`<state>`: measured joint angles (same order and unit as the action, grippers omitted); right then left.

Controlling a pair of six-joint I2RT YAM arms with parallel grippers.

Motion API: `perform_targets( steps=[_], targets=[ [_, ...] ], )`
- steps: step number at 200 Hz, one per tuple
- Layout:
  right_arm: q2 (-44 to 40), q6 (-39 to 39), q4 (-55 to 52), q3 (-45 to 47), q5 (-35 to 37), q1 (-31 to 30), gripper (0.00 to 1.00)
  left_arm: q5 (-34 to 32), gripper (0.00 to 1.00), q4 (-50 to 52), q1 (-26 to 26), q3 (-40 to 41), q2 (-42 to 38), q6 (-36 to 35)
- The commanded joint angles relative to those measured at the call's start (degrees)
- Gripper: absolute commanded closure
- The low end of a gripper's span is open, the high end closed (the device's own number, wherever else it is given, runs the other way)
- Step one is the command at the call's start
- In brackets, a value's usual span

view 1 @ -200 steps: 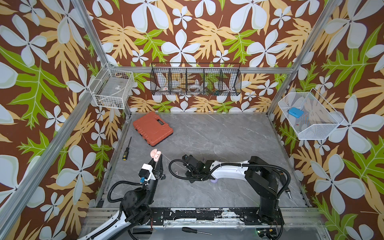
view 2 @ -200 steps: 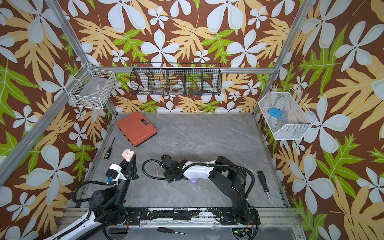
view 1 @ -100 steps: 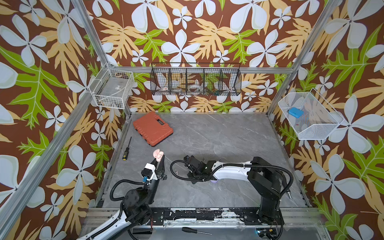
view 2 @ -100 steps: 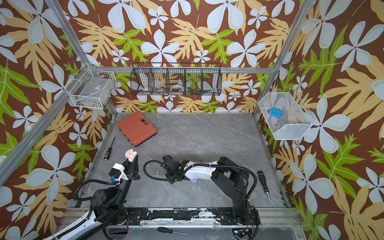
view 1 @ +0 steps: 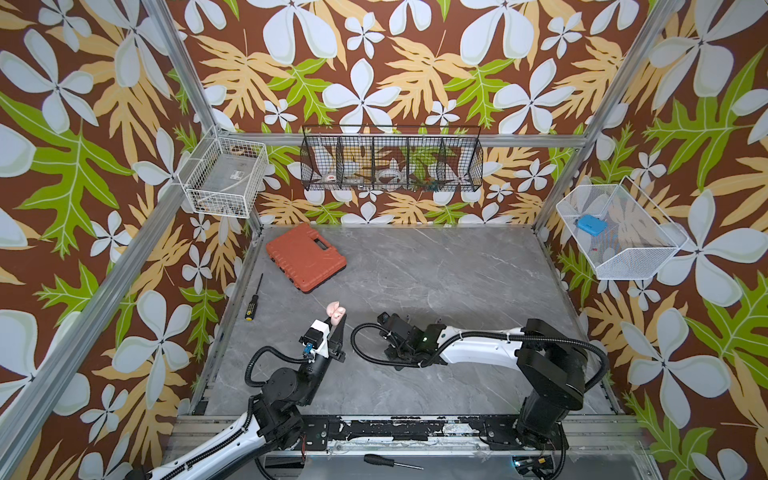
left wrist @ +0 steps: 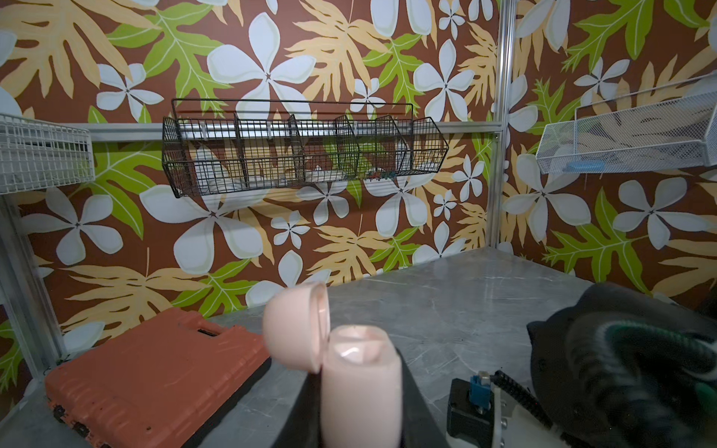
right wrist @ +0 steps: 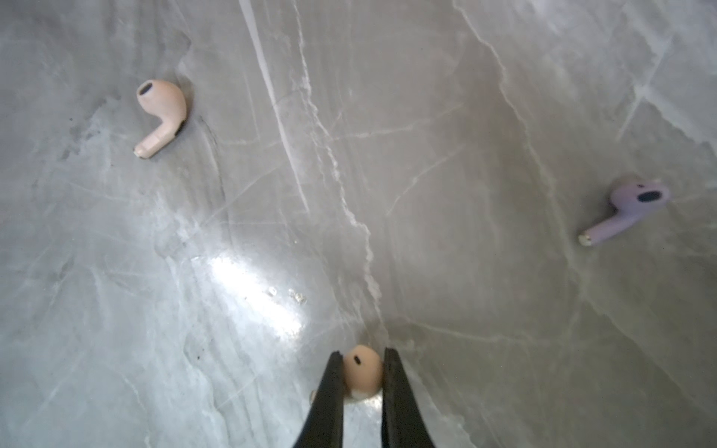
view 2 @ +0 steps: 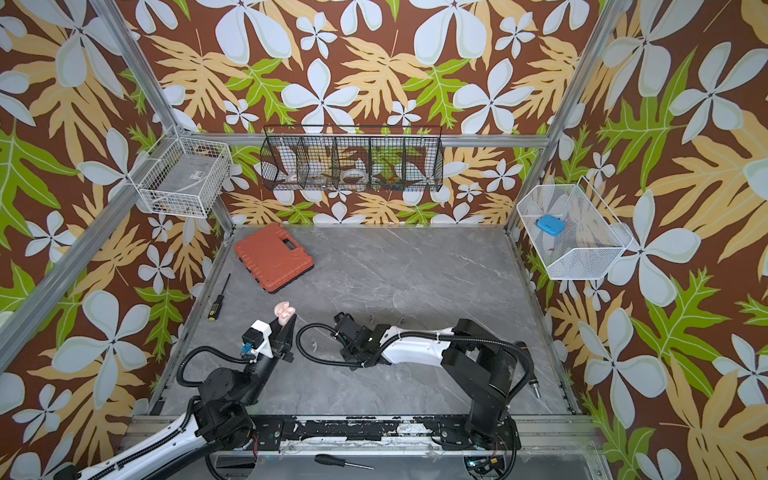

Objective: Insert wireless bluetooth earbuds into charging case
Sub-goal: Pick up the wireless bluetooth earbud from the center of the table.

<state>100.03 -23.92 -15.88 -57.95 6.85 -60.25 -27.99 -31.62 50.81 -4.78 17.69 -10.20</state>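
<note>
- The grey marble counter (view 1: pixel 457 270) lay bare across the middle and right of its far half, the widest free room; walls and aluminium posts closed it in on three sides.
- An orange tool case (view 1: pixel 305 257) sat in the far left corner, and a black-handled screwdriver (view 1: pixel 253 297) lay along the left edge, both well apart from the arms.
- A white wire basket (view 1: pixel 224 183), a black wire basket (view 1: pixel 390 162) and a white mesh basket (view 1: pixel 619 232) hung on the walls above the counter's edges.
- The left hand (view 1: pixel 338 323) was clamped on a pink charging case (view 1: pixel 336 311), held upright above the counter with its lid swung open; in the left wrist view the case (left wrist: pixel 361 384) sat between the dark fingers (left wrist: pixel 409 403).
- The right hand (right wrist: pixel 362 355) was down at the counter, its jaws nearly together and pinching a pale pink earbud (right wrist: pixel 362 378).
- A second pink earbud (right wrist: pixel 161 112) and a lavender earbud (right wrist: pixel 628 211) lay loose on the counter, well apart from each other and from the right hand.
- Against the views a second earlier, the left hand and its case had shifted toward the counter's middle and the right hand had drawn slightly toward its own side; the tool case and screwdriver had not moved.
</note>
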Motion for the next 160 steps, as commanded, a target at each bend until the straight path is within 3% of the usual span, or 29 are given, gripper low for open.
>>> perform_targets(
  steps=[1,98,160],
  targets=[
    [-1.8,0.2,0.3,0.5,2.0,0.0,0.86,0.5,1.0,-1.2,0.0,-0.9,1.6,3.2],
    [-10.2,1.1,-1.7,1.0,4.4,0.0,0.87,8.4,1.0,6.4,0.1,-1.9,5.4,8.5],
    [-14.0,2.2,-4.3,-1.7,5.5,0.0,0.87,14.4,1.0,6.1,0.0,-1.2,8.4,9.8]
  ],
)
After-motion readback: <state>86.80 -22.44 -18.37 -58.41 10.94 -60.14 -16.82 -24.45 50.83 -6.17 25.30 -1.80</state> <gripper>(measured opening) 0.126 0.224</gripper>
